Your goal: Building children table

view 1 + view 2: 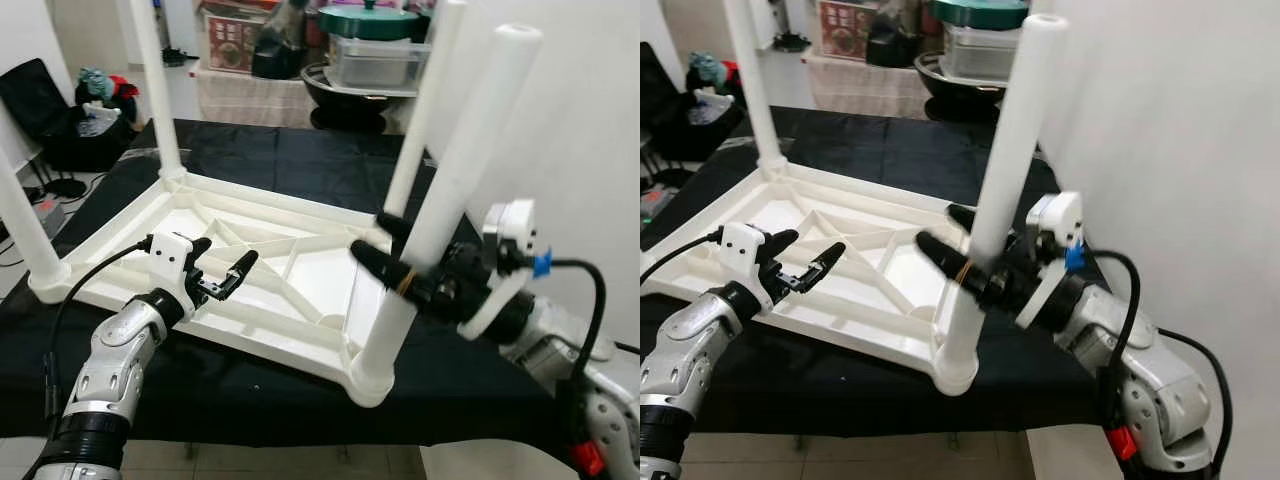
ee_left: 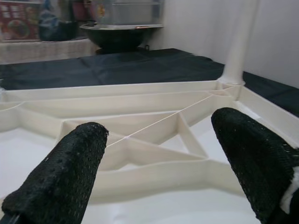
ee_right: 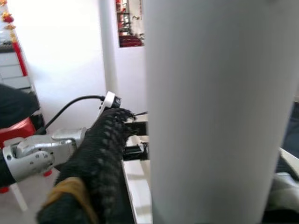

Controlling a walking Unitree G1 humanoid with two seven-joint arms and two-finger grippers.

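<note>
A white plastic children's table [image 1: 250,215] lies upside down on a black-covered surface, its ribbed underside facing up. Several white legs stand up from its corners. My right gripper [image 1: 375,238] is open around the near right leg [image 1: 460,170], one black finger in front of it and one behind. In the right wrist view that leg [image 3: 215,112] is huge beside one finger [image 3: 98,158]. My left gripper [image 1: 226,255] hovers open just above the underside near the left front rim, holding nothing. Its two fingers [image 2: 70,172] frame the crossing ribs [image 2: 154,135].
The black cloth [image 1: 290,150] covers the work surface, and its front edge is close to me. A white wall [image 1: 580,120] stands close on the right. Behind are a shelf with pots and a clear container [image 1: 375,55], and a black bag [image 1: 60,115] at far left.
</note>
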